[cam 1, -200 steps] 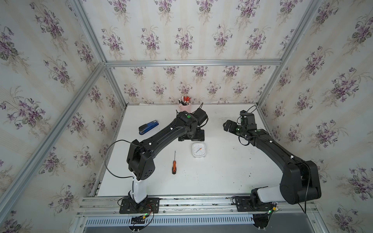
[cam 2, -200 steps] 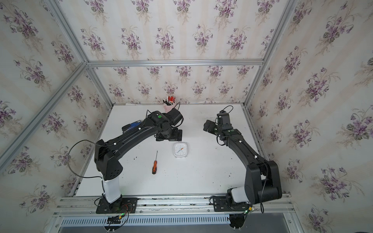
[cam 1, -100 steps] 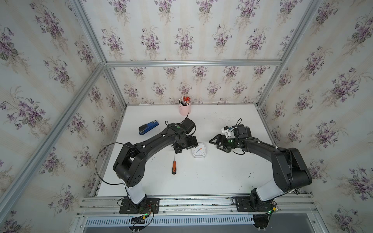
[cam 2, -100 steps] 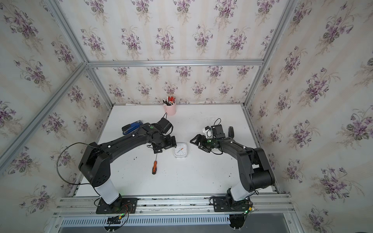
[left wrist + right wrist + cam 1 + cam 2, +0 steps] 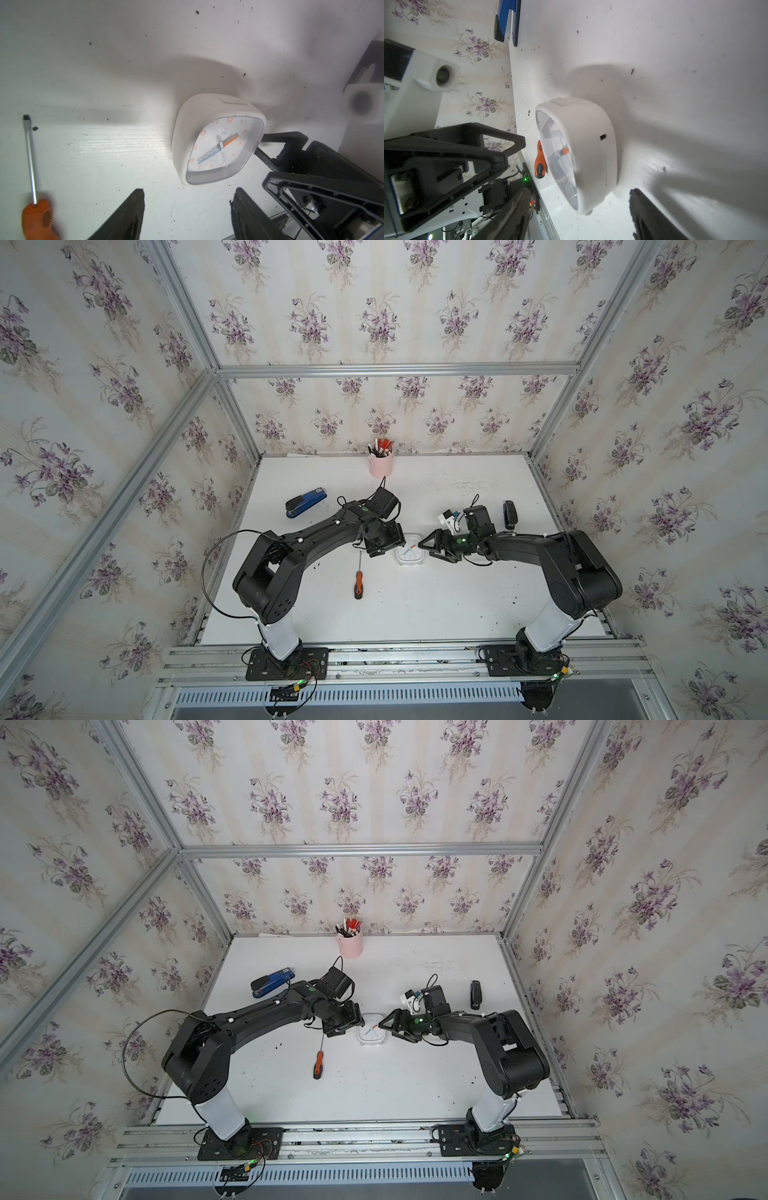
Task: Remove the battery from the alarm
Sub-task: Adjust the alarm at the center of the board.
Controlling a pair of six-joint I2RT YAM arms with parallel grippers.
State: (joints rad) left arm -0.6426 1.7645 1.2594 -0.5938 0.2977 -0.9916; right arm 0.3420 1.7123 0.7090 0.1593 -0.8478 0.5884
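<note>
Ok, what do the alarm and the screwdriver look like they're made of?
The alarm: smooth matte white plastic casing, apparently, with a clear glossy window that catches reflections. The screwdriver: shiny bare metal shaft; orange handle with a ribbed patch, probably plastic or rubber.

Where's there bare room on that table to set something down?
Bare: the front strip of table between screwdriver and rail, and the back right of the pen cup. Crowded: the middle, where left gripper and right gripper flank the alarm.
</note>
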